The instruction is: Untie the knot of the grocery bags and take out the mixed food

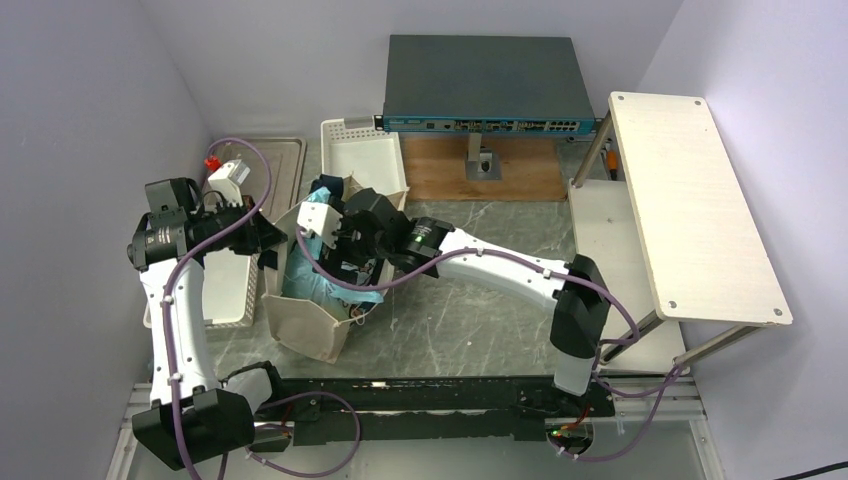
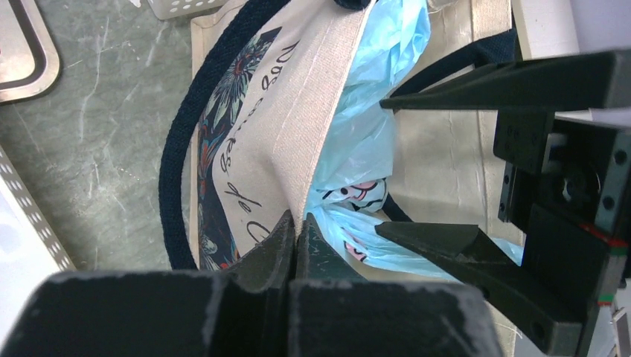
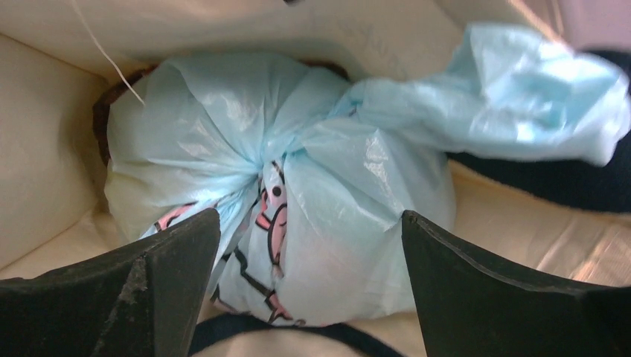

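Inside the beige tote [image 2: 298, 111], between the wide-spread fingers of the right gripper [image 3: 309, 216]: tied light-blue grocery bag [image 3: 216, 119], contact unclear. Knot [image 3: 348, 104] sits just beyond the fingertips, roughly midway between the fingers. Left gripper [image 2: 295, 223] is pinched closed on the tote's rim, bag just beside it.

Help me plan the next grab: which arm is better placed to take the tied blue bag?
Right. The right gripper is open inside the tote, straddling the grocery bag. The left gripper is shut on the tote's rim, so it is occupied.
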Robot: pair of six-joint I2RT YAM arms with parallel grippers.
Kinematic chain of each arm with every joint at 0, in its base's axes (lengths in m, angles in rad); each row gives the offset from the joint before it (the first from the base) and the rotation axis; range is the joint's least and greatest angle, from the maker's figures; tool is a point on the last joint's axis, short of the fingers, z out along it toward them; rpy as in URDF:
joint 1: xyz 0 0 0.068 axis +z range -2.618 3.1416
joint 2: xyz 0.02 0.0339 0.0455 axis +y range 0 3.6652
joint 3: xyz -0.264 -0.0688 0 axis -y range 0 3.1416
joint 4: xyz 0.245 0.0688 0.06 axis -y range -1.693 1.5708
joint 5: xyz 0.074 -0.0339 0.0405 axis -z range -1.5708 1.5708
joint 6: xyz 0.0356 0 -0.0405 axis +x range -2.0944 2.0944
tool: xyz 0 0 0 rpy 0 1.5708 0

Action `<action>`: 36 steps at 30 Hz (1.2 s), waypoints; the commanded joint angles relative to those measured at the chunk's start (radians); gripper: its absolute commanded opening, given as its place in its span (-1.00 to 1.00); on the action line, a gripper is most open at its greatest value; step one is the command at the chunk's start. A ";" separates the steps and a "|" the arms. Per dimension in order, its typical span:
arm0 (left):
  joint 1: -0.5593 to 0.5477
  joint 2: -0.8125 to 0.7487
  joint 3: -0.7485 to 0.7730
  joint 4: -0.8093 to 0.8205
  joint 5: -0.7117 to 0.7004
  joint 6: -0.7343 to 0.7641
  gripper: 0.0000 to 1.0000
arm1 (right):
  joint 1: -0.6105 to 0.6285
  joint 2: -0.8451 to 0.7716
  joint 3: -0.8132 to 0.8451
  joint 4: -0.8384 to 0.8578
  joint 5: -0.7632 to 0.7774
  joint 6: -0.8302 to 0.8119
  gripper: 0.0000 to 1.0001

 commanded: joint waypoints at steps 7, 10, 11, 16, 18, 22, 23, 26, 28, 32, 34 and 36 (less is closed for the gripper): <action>-0.007 -0.046 0.011 0.057 0.082 -0.063 -1.00 | 0.019 0.018 -0.069 0.206 -0.114 -0.180 0.64; -0.007 -0.048 0.007 0.056 0.078 -0.064 -1.00 | 0.019 0.035 -0.091 0.214 -0.138 -0.203 0.73; -0.007 -0.048 0.005 0.056 0.078 -0.064 -1.00 | 0.019 0.044 -0.093 0.208 -0.144 -0.212 0.78; -0.008 -0.049 0.006 0.050 0.073 -0.059 -1.00 | 0.016 0.119 -0.088 0.144 -0.120 -0.260 0.72; -0.010 -0.046 0.007 0.042 0.070 -0.048 -1.00 | 0.011 0.127 -0.109 0.143 -0.095 -0.277 0.52; -0.026 -0.037 -0.006 0.019 0.052 -0.010 -1.00 | -0.018 0.112 -0.116 0.094 -0.072 -0.270 -0.30; -0.031 -0.036 -0.009 0.015 0.047 -0.002 -1.00 | -0.028 0.100 -0.113 0.078 -0.070 -0.264 -0.60; -0.046 -0.037 -0.029 0.020 0.040 0.003 -1.00 | -0.058 0.046 -0.128 0.068 -0.067 -0.247 -1.00; -0.065 -0.038 -0.052 0.033 0.031 -0.002 -1.00 | -0.087 0.002 -0.131 0.044 -0.082 -0.234 -1.00; -0.129 -0.039 -0.118 0.079 0.027 -0.036 -1.00 | -0.155 -0.092 -0.105 -0.018 -0.132 -0.207 -1.00; -0.162 -0.041 -0.170 0.120 0.055 -0.066 -1.00 | -0.192 -0.129 -0.096 -0.041 -0.155 -0.205 -1.00; -0.173 -0.043 -0.211 0.165 0.105 -0.098 -1.00 | -0.241 -0.161 -0.076 -0.067 -0.186 -0.192 -1.00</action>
